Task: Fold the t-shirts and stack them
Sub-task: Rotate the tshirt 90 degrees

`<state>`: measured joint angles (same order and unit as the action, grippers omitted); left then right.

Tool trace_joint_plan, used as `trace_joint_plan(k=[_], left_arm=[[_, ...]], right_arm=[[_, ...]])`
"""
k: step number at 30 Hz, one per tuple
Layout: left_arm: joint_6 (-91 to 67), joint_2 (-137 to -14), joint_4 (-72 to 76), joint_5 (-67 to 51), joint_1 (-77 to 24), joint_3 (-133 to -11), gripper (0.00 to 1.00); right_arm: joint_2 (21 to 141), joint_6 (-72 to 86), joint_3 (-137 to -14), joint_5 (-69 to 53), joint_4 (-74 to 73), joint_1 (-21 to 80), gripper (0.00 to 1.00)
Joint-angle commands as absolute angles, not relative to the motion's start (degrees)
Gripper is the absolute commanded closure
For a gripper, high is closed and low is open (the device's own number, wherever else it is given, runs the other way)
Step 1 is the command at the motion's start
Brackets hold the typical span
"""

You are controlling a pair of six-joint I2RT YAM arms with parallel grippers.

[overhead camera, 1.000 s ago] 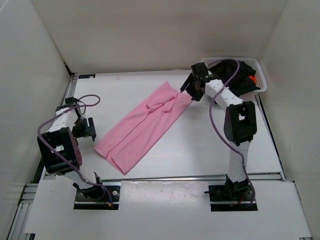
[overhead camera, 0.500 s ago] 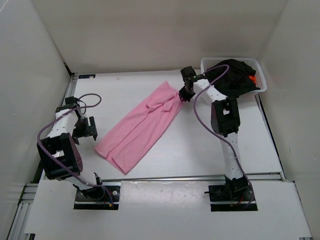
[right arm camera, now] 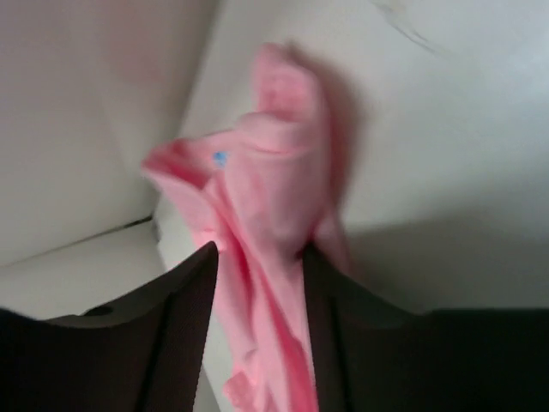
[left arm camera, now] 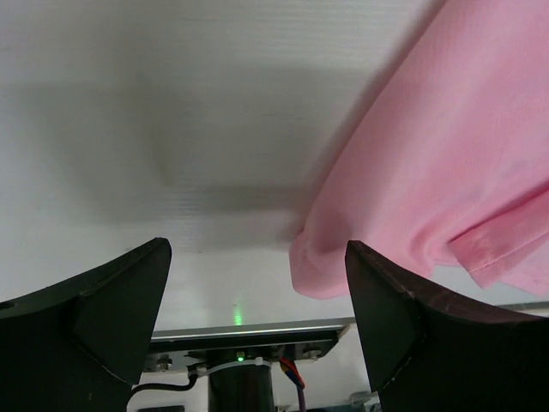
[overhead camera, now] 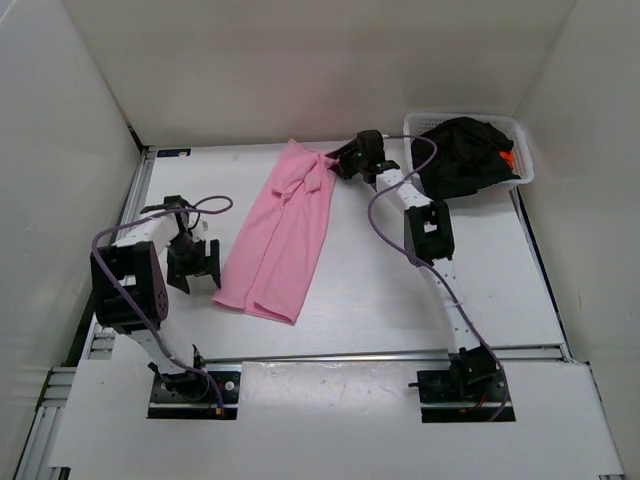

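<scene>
The light pink t-shirt (overhead camera: 285,235), folded into a long strip, lies on the white table from the back middle down to the near left. My right gripper (overhead camera: 335,165) is at its far end, half open around bunched pink cloth (right arm camera: 274,146), which fills the gap between the fingers (right arm camera: 176,309). My left gripper (overhead camera: 195,268) stands open just left of the strip's near corner; in the left wrist view the pink hem (left arm camera: 429,154) hangs by the right finger, with nothing between the jaws. A black t-shirt (overhead camera: 460,155) and a bit of orange t-shirt (overhead camera: 508,158) lie in the basket.
The white mesh basket (overhead camera: 415,122) stands at the back right corner. White walls close in the table on the left, back and right. A metal rail (overhead camera: 380,355) runs along the table's near edge, just beyond both arm bases.
My right gripper has carried the shirt's far end left and toward the back wall, so the strip now lies nearly front to back. My left gripper has moved right, close to the near corner.
</scene>
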<state>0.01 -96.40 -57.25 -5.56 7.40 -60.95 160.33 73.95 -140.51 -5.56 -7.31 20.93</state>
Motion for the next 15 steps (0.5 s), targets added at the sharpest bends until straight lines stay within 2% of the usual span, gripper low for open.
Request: trace_joint_plan(k=[1,4,6,8,10,13,15], left_arm=[[0.0,-96.68,-58.01,-9.58,6.68,-63.02,0.06],[0.0,-96.68,-57.4,-8.96,6.68,-62.41,0.05],[0.0,-95.1,-57.39,-8.44,6.68,-61.88,0.05],[0.0,-91.95,-57.39,-8.44,6.68,-61.87,0.05],[0.0,-86.77,-57.39,-9.14,8.52,-61.87,0.05],[0.0,-77.54,-56.87,-9.67,12.65,-61.35,0.02],[0.0,-71.06,-56.34,-8.53,13.97,-59.95,0.01]], right_arm=[[161.11,72.54,-143.53,-10.09,-0.77,18.19,0.28],[150.77,57.17,-134.6,-13.62,-7.27,18.19,0.02],[139.26,48.98,-125.99,-13.62,-15.36,18.19,0.0],[127.31,42.76,-111.84,-11.44,-21.67,19.85,0.0],[116.0,38.69,-98.61,-5.3,-24.6,23.18,0.0],[103.33,33.85,-84.09,6.71,-29.43,29.76,0.0],[95.94,34.45,-77.73,10.01,-30.67,33.2,0.0]])
